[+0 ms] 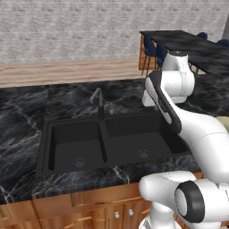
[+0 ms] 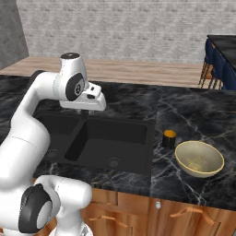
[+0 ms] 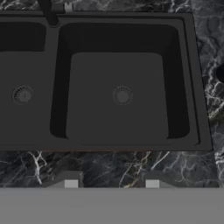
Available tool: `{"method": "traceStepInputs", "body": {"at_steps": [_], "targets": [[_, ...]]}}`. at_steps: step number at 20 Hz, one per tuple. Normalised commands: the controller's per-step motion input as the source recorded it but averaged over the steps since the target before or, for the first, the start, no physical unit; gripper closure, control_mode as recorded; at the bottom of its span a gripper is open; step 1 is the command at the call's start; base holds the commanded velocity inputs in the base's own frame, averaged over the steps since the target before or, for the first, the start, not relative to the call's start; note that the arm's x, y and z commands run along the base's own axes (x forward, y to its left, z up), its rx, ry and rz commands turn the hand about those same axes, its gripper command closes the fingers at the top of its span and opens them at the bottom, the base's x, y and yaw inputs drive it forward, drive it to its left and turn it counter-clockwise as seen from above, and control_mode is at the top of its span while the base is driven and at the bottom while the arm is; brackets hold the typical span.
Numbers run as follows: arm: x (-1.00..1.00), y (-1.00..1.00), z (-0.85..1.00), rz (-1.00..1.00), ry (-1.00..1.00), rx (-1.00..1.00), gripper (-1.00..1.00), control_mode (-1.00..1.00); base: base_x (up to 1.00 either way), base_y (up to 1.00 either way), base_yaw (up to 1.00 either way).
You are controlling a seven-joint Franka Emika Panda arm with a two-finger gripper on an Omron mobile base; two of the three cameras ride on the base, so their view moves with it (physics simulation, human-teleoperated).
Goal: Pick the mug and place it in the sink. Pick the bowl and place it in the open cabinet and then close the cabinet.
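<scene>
The black double-basin sink [image 2: 148,146] is set in the black marble counter, and both basins [image 3: 118,96] hold nothing. My gripper [image 2: 85,112] hangs above the sink's right basin, pointing down. In the hand view its two fingertips [image 3: 70,181] stand apart over the front counter strip, open with nothing between them. The small dark mug [image 2: 169,138] with an orange top stands upright on the counter just right of the sink. Beside it, nearer the front edge, sits the wide olive-beige bowl [image 2: 199,159]. The cabinet is out of view.
A slim dark faucet [image 1: 99,103] rises behind the divider between the basins. Wooden drawers [image 2: 184,214] run below the counter front. A dark table with blue chairs [image 1: 154,51] stands at the back right, beyond the counter.
</scene>
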Motion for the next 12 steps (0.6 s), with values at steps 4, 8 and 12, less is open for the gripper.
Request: {"method": "traceStepInputs", "body": {"at_steps": [4, 8, 12], "targets": [[-0.07, -0.01, 0.0, 0.0, 0.0, 0.0, -1.0, -1.0, 0.0, 0.0, 0.0], [-0.01, -0.3, 0.0, -0.06, 0.0, -0.01, -1.0, -1.0, 0.0, 0.0, 0.0], [0.16, -0.92, -0.08, -0.15, 0.08, -0.03, -1.0, -1.0, 0.0, 0.0, 0.0]]}}
